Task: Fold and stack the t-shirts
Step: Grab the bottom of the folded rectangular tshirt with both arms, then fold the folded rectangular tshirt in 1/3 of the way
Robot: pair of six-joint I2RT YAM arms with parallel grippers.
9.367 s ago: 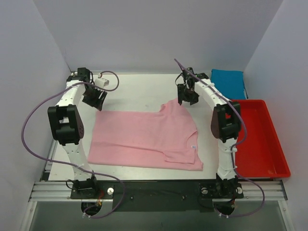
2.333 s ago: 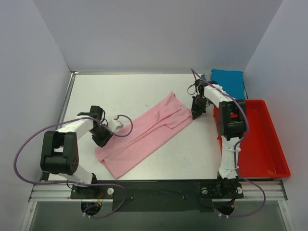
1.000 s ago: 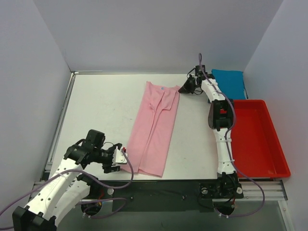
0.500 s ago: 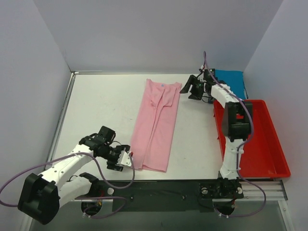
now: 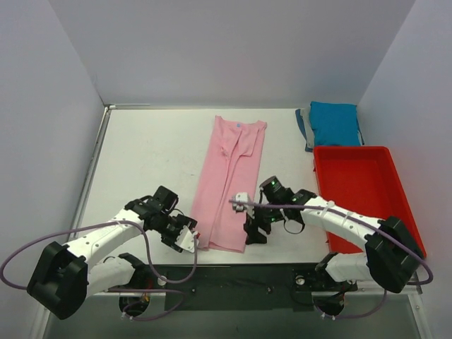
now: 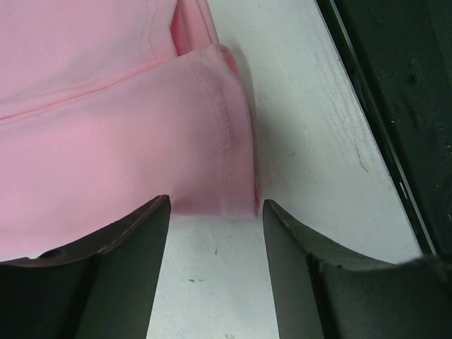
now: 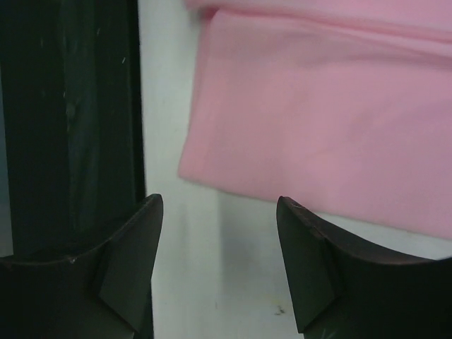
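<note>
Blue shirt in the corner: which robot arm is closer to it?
Right. The right arm is at the pink shirt's near hem, on the blue shirt's side; the left arm is at the hem's other corner, farther away.

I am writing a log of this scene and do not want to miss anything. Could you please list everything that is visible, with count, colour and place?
pink t-shirt: one, light pink, folded into a long strip in the middle of the table, running from the far edge to the near edge
teal t-shirt: one, teal blue, folded, at the far right corner, beyond the tray
red tray: one, red, on the right side
table: one, white, under everything
left gripper: one, black, open, at the strip's near left corner
right gripper: one, black, open, at the strip's near right corner
</note>
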